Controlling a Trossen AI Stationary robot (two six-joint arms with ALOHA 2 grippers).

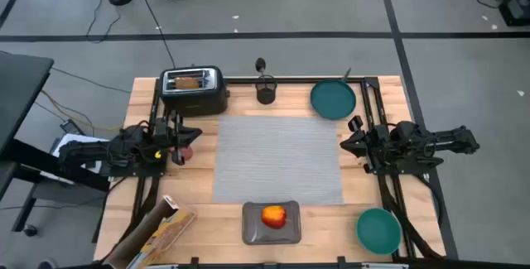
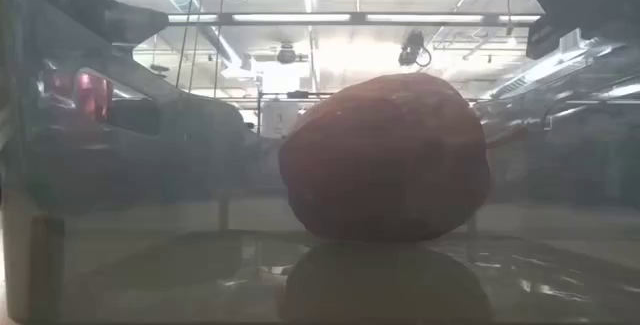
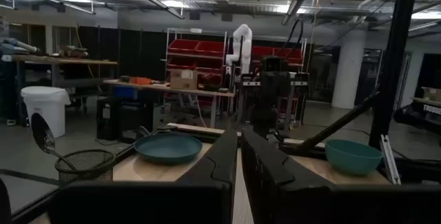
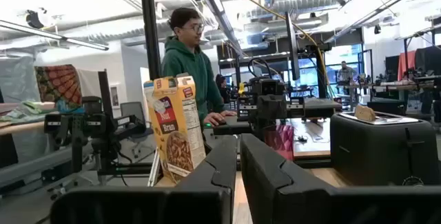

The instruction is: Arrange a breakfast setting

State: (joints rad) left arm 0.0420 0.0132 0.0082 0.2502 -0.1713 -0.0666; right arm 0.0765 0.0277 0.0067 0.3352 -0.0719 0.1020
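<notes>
The placemat (image 1: 278, 159) lies in the middle of the table (image 1: 207, 219), bare, with its long axis running left to right and its edges square to the table edges. Strips of open wood run along both its short edges, where the two arms wait.

The left gripper (image 1: 175, 141) sits just off the mat's left edge with its jaws together, holding nothing; the cup (image 1: 187, 153) stands right beside it, seemingly touching the fingers, though the high view is too coarse there to be sure. The right gripper (image 1: 346, 141) sits at the mat's right edge, jaws likewise together and empty. The two point at each other across the mat.

Along the far edge, the toaster (image 1: 193, 87) stands at the left corner with a toast slice (image 1: 190, 80) in its slot, long axis left to right. Near the middle of that edge is a dark mesh holder (image 1: 265, 93) with the spoon (image 1: 260, 65) standing upright in it. The plate (image 1: 333, 99) lies just beyond the mat's far right corner.

At the near edge, the apple (image 1: 274, 215) sits on the tray (image 1: 290, 229), close to the mat's near edge. The bowl (image 1: 378, 228) is at the near right corner. The cereal box (image 1: 157, 232) leans at an angle at the near left corner.
</notes>
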